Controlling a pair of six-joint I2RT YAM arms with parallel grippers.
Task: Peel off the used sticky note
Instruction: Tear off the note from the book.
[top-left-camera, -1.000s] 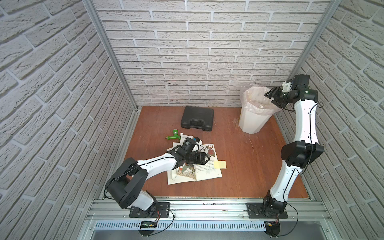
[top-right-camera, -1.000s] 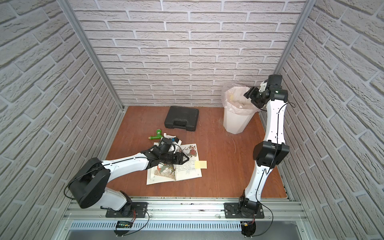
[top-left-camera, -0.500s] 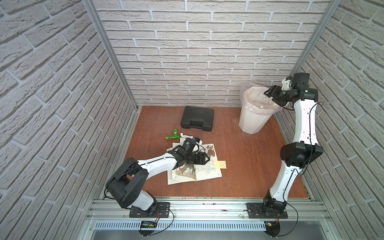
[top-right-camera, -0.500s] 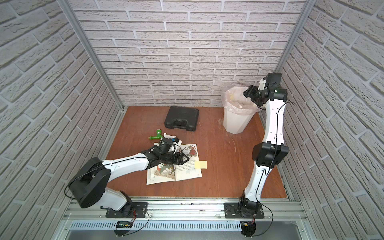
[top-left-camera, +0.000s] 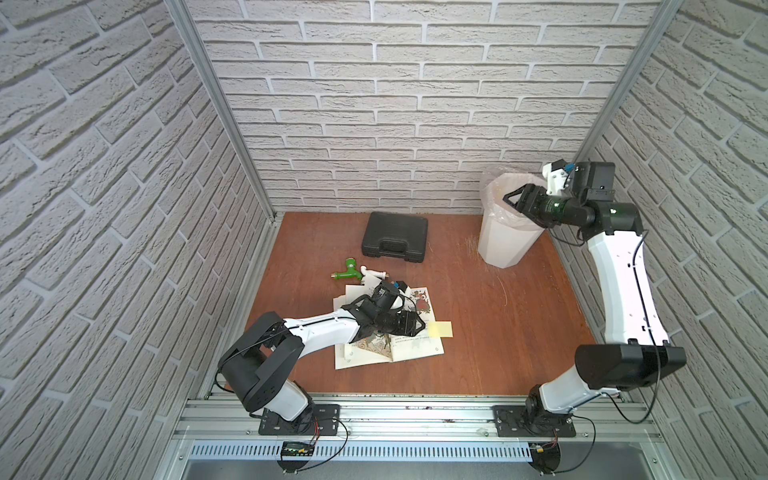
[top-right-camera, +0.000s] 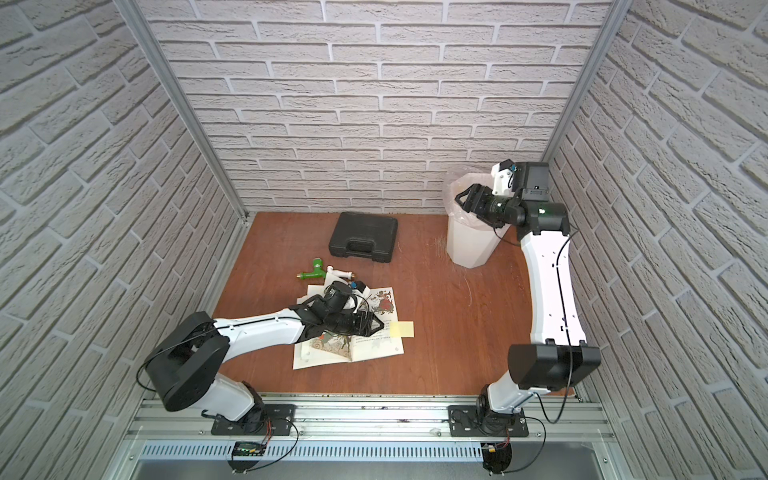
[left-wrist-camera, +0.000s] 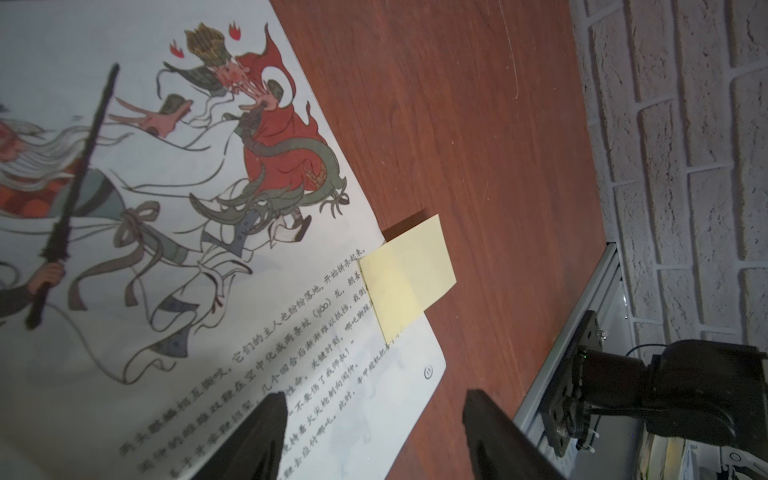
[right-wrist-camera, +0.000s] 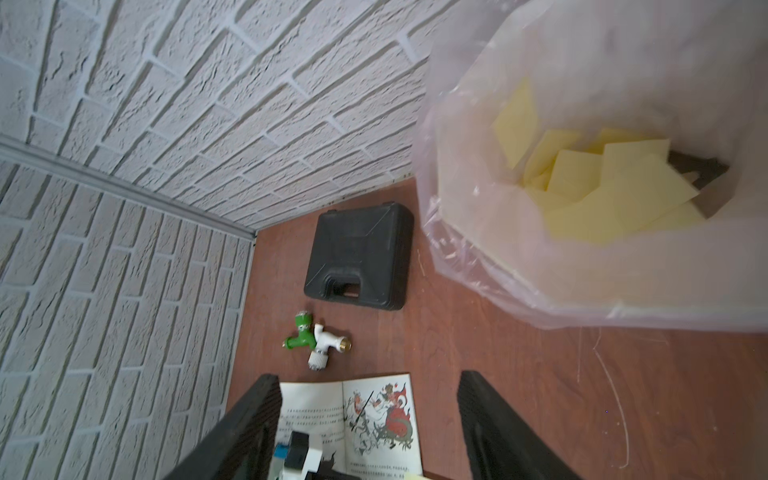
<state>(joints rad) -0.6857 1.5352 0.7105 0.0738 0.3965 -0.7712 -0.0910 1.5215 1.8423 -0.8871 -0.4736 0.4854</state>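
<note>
My left gripper sits low over the open picture book. Its fingers are parted with nothing between them. In the left wrist view one finger is over the printed page and the other is over the bare wooden table.

The yellow sticky note is stuck at the outer edge of the page nearer the right arm. Part of it lies on the text and part overhangs the table. In both top views it lies just ahead of the left fingertips, and nothing touches it.

My right gripper is raised at the rim of the white bin in the far corner. Its fingers are spread wide and hold nothing. In the right wrist view I can see a heap of yellow notes inside the bin's clear liner.

A closed black case lies flat near the back wall. Between the case and the book, a green tap fitting and a white tap fitting lie touching each other.
</note>
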